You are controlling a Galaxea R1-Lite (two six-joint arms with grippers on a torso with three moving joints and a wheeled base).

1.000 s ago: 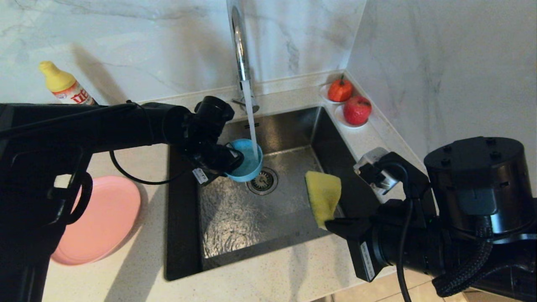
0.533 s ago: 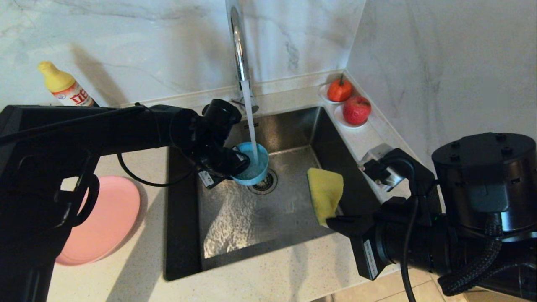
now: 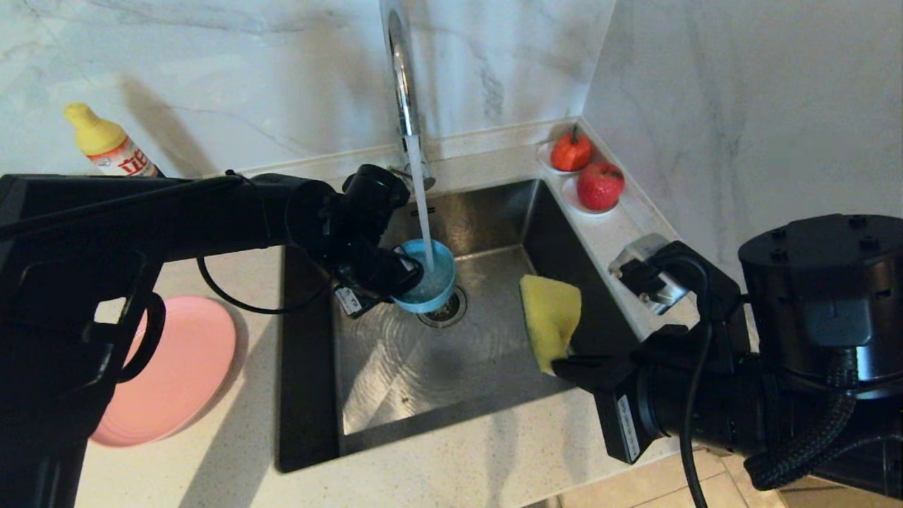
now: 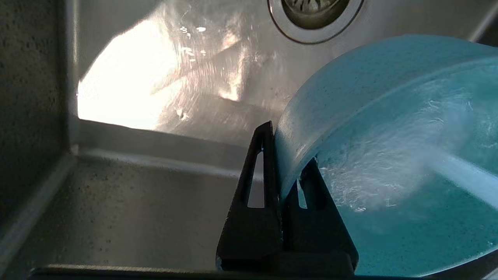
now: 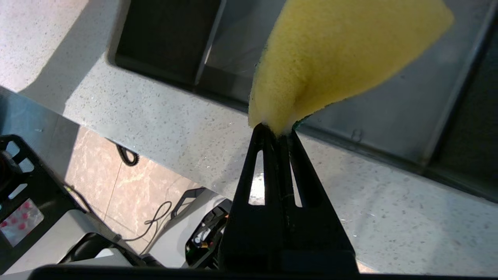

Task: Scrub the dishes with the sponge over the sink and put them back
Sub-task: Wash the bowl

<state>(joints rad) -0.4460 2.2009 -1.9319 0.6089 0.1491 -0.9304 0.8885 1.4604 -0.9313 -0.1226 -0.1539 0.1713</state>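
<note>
My left gripper (image 3: 403,276) is shut on the rim of the teal-blue bowl (image 3: 427,276), holding it tilted over the sink (image 3: 395,367) under the running tap. In the left wrist view one finger sits outside the bowl (image 4: 389,155) wall and one inside, with water splashing in it. My right gripper (image 3: 561,365) is shut on one end of the yellow sponge (image 3: 550,317), which stands up over the sink's right side. The sponge (image 5: 334,58) shows a thin green edge in the right wrist view. The pink plate (image 3: 176,367) lies on the counter left of the sink.
A chrome faucet (image 3: 401,77) pours a stream into the bowl above the drain (image 3: 446,307). A yellow-capped detergent bottle (image 3: 106,148) stands at the back left. Two red fruits on white saucers (image 3: 589,176) sit at the back right corner by the wall.
The left gripper has carried the bowl slightly right and tilted it more under the stream. The right gripper with the sponge has edged a little to the right.
</note>
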